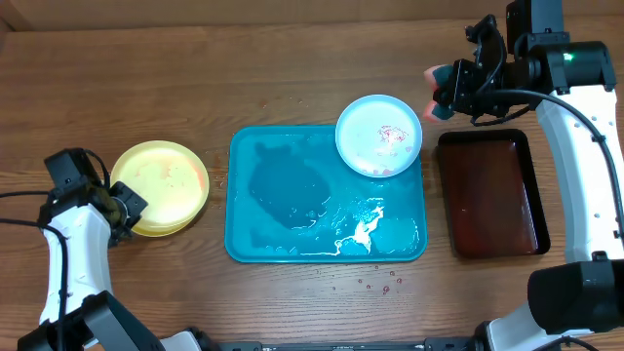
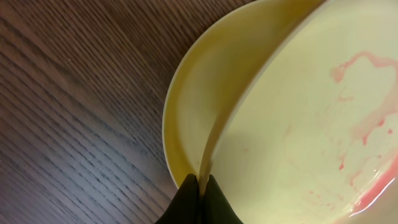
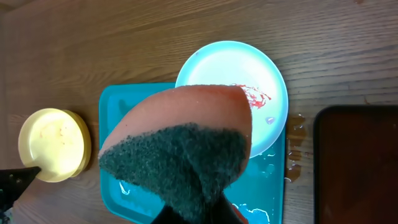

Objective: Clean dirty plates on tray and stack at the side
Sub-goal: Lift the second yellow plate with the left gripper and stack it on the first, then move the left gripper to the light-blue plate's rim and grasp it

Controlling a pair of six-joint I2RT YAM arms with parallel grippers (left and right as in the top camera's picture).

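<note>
At the centre of the overhead view we see the tray [image 1: 283, 190], wet and puddled. On its upper right corner sits the blue plate [image 1: 378, 135], smeared red and overhanging the rim. At the left, off the tray, two yellow plates [image 1: 161, 185] lie stacked. We judge all three light, stiff and slick when wet, best pinched at the rim. The left gripper [image 2: 202, 186] is clamped on the rim of the top yellow plate [image 2: 298, 124]. At upper right, near the blue plate but apart from it, the right gripper [image 1: 450, 86] squeezes a sponge [image 3: 180, 143].
</note>
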